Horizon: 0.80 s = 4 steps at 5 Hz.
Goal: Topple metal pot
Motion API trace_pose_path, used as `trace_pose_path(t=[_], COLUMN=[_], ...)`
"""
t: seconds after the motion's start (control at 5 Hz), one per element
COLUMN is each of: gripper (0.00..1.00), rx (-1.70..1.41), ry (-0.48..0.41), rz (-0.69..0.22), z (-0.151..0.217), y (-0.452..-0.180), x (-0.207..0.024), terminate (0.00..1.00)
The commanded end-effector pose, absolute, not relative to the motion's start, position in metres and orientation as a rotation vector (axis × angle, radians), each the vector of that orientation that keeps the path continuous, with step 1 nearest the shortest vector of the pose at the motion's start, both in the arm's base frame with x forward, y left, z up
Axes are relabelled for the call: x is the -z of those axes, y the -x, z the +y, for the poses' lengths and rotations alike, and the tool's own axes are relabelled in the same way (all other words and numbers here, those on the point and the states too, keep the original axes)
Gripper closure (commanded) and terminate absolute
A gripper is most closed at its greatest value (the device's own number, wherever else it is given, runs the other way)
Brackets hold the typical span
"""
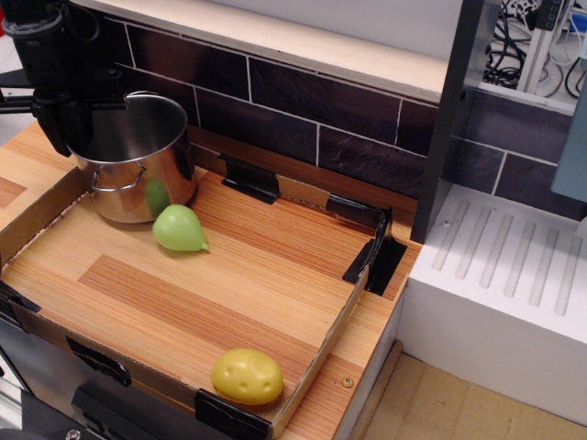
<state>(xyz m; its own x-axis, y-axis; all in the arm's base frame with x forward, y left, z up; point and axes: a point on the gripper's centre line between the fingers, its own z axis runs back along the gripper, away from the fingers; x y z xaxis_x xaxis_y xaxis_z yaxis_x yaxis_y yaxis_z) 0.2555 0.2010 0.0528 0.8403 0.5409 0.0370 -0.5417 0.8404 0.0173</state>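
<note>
We see the metal pot (138,156) upright in the tray's (316,344) back-left corner, a green toy pear (178,229) just beside it. The gripper (64,119) sits at the pot's left rim; its jaws are closed on it.

Nothing here is showing any writing that can be read: no label, brand, number or sign is appearing on any surface in this view.
</note>
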Motion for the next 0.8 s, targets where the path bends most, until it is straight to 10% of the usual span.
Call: trace_pose_path(t=[0.0,0.6], gripper=[1.00,1.00], rx=[-0.615,-0.572], ry=[-0.034,0.018], rz=[-0.106,-0.132], z=[0.228,0.207], y=[-0.250,-0.227], x=[-0.111,-0.173], terminate=[0.00,0.00])
